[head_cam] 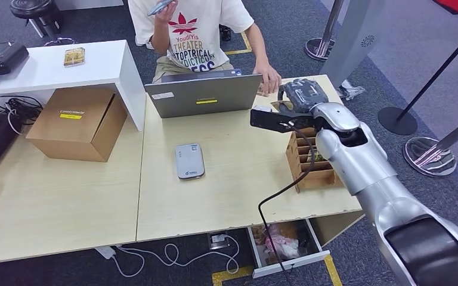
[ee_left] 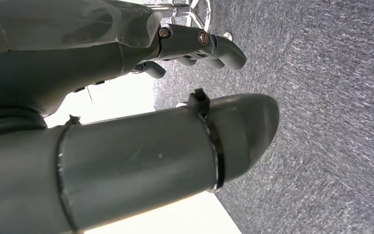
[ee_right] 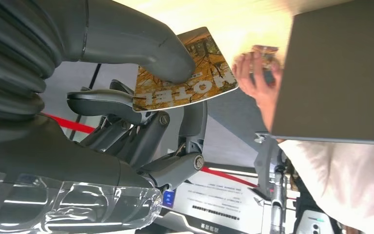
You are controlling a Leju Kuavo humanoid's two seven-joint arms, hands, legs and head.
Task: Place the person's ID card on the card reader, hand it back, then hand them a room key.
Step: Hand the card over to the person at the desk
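Observation:
My right hand (head_cam: 301,95) reaches over the far right of the table, close to the person's hand (head_cam: 269,78). In the right wrist view it (ee_right: 141,87) pinches a room key card (ee_right: 185,78), orange-brown and printed HOTEL, between thumb and fingers. The person's hand (ee_right: 255,78) holds another small card (ee_right: 265,51) beside the laptop lid. The grey card reader (head_cam: 189,161) lies flat mid-table with nothing on it. My left hand (ee_left: 195,48) hangs over grey carpet, fingers open and holding nothing.
An open grey laptop (head_cam: 203,94) stands between the person (head_cam: 194,33) and the reader. A wooden slotted card holder (head_cam: 310,158) sits under my right forearm. A cardboard box (head_cam: 77,122) is at left. A drawer (head_cam: 286,244) hangs open below the table edge.

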